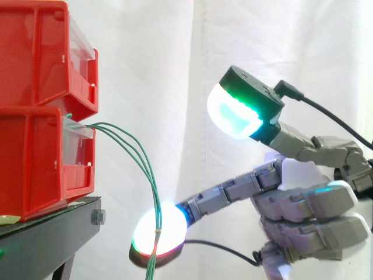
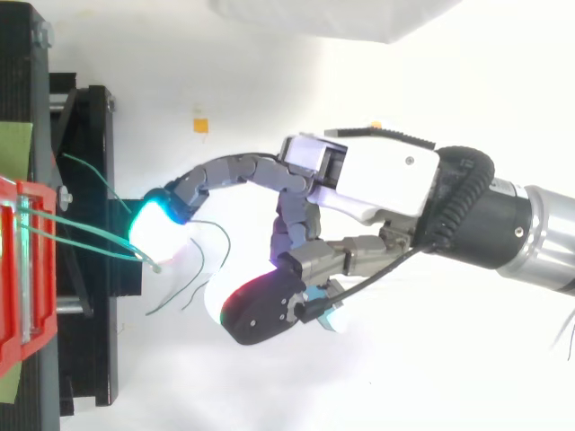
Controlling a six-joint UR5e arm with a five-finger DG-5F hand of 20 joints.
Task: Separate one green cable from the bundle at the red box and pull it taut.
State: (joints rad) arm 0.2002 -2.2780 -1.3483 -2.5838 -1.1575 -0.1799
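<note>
black stand [image 1: 52, 233] lower left | bolt [image 1: 98, 217] on its edge | white curtain [image 1: 175, 58] behind | small orange mark [image 2: 200, 124]

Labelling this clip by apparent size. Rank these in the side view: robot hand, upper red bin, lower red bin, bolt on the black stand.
1. robot hand: largest, perhaps nearer the camera.
2. upper red bin and lower red bin: alike, both cut off, unranked.
3. bolt on the black stand: smallest.

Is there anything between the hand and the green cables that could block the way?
Nothing visible does. The hand has its stretched-out fingertip right at the green cables hanging from the lower red box. I cannot confirm whether they touch.
</note>
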